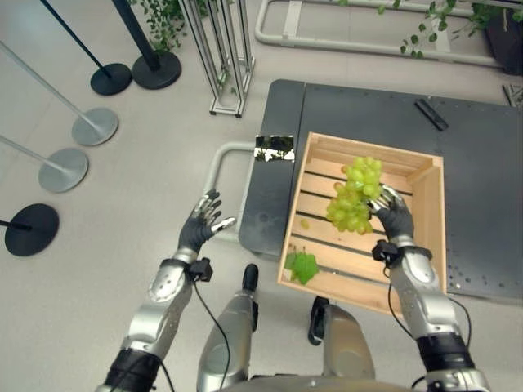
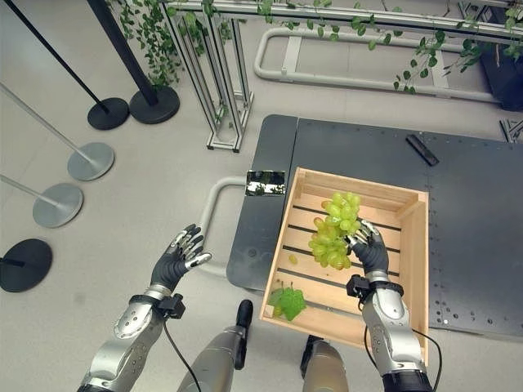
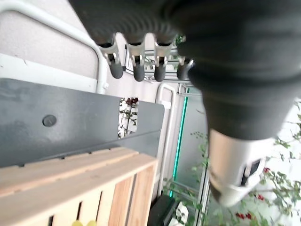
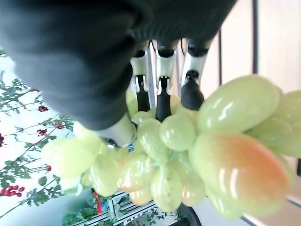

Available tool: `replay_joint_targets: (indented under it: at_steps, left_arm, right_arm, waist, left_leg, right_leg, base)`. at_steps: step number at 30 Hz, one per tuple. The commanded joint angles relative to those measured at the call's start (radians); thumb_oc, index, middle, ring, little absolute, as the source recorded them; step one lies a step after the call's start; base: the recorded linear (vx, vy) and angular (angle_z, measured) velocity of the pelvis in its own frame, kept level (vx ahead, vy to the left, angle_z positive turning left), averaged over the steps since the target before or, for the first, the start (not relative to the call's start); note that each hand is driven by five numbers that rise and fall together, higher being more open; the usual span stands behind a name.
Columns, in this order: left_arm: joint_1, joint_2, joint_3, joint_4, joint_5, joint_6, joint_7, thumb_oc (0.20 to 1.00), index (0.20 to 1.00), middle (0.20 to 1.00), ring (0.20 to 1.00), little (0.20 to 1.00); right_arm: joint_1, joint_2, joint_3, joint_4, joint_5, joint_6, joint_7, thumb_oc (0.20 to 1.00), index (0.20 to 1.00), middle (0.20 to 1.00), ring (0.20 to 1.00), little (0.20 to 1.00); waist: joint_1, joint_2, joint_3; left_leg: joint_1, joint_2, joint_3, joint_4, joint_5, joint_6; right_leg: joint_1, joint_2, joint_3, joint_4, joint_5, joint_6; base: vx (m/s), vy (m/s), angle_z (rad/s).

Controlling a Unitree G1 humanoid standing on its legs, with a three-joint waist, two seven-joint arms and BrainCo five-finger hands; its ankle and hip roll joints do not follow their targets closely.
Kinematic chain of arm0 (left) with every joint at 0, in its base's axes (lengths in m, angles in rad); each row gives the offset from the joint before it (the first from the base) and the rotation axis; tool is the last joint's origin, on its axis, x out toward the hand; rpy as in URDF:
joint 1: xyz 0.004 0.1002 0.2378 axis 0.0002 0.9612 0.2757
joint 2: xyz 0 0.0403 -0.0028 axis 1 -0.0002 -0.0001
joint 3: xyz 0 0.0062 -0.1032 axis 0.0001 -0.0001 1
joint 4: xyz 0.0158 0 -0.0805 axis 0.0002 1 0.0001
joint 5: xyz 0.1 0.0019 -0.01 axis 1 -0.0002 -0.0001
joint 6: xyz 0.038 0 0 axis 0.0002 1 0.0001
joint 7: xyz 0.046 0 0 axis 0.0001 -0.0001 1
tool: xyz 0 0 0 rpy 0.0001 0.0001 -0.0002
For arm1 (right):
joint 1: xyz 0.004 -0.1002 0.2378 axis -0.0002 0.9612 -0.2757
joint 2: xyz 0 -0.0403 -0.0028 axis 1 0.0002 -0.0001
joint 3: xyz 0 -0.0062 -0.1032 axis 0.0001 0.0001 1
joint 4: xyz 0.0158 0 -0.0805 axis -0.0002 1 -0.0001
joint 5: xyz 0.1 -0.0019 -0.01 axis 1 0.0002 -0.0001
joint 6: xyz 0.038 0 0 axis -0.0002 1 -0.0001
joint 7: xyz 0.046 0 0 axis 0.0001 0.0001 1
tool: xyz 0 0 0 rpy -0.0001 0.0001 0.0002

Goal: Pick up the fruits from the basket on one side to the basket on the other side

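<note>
Green glossy grape bunch (image 1: 356,196) clasped by right hand (image 1: 394,214) above slatted wooden crate (image 1: 425,224); left hand (image 1: 201,225) spread loose.

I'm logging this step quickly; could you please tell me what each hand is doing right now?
Left hand: open, holding nothing, beside the table.
Right hand: shut on the bunch of green grapes, over the slatted wooden crate.

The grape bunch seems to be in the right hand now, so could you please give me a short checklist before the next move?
1. Right hand curled on the grape bunch: ok.
2. Bunch lifted off the wooden crate: ok.
3. Loose grape and green leaf remain in the crate: ok.
4. Left hand open, beside the table: ok.
5. Second basket located: cannot tell.
</note>
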Motion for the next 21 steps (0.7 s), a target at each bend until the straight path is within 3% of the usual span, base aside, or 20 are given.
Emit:
replay_joint_targets:
  at_steps: [1,21]
  left_arm:
    - [-0.015,-0.006,-0.034,0.016,0.048,-0.031,-0.021,1.0,1.0,1.0,1.0,1.0]
    - [-0.148,-0.04,-0.223,0.137,0.121,-0.029,-0.034,1.0,1.0,1.0,1.0,1.0]
  right_arm:
    - [-0.038,-0.015,0.013,-0.095,0.058,-0.07,0.045,0.2,0.2,0.2,0.2,0.2]
    - [-0.087,0.009,0.212,-0.023,0.027,-0.017,0.096,0.2,0.2,0.2,0.2,0.2]
  waist:
    - [-0.02,-0.029,-0.114]
    - [-0.032,-0.032,-0.233]
  left_leg:
    - [0.031,-0.019,-0.004,-0.087,-0.056,0.031]
    - [0.118,-0.002,0.0,-0.141,-0.075,0.027]
  right_leg:
    - [-0.011,-0.034,0.002,-0.065,0.049,0.028]
    - [0.079,-0.024,-0.026,-0.111,0.038,0.045]
  base:
    - [0.05,-0.004,-0.02]
    - [0.05,-0.016,-0.01]
